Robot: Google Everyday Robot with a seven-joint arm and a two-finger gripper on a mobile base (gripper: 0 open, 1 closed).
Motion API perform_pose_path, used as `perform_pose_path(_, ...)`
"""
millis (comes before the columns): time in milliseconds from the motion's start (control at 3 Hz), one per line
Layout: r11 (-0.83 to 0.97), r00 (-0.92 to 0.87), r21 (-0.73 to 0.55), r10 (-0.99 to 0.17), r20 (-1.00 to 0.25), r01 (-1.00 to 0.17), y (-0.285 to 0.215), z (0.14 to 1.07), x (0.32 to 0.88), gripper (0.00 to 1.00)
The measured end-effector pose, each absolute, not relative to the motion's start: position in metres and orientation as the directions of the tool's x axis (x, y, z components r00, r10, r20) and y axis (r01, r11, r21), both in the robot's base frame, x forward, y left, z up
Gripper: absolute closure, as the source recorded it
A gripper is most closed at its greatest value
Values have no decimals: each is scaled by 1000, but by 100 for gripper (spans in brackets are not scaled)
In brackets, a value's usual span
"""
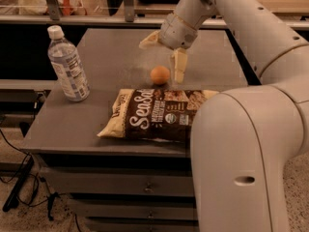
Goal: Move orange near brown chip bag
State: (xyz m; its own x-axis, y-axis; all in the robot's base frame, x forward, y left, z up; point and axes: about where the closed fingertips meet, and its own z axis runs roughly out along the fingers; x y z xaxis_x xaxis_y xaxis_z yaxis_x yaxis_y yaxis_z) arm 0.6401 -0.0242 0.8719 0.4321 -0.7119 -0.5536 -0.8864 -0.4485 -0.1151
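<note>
The orange (160,75) rests on the grey table top (116,57), just behind the top edge of the brown chip bag (157,113), which lies flat near the table's front. My gripper (163,54) hovers above and slightly behind the orange. It is open and empty, with one cream finger (179,65) hanging to the right of the orange and the other finger (148,40) raised to the upper left.
A clear water bottle (68,65) with a white cap stands upright at the table's left. My arm's large white body (241,149) fills the right foreground and hides the bag's right end. Drawers sit under the table front; cables lie on the floor at left.
</note>
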Motion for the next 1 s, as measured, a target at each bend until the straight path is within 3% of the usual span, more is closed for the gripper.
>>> perform_pose_path(1000, -325, 375, -189, -821, -430, -927, -89, 935, 634, 0)
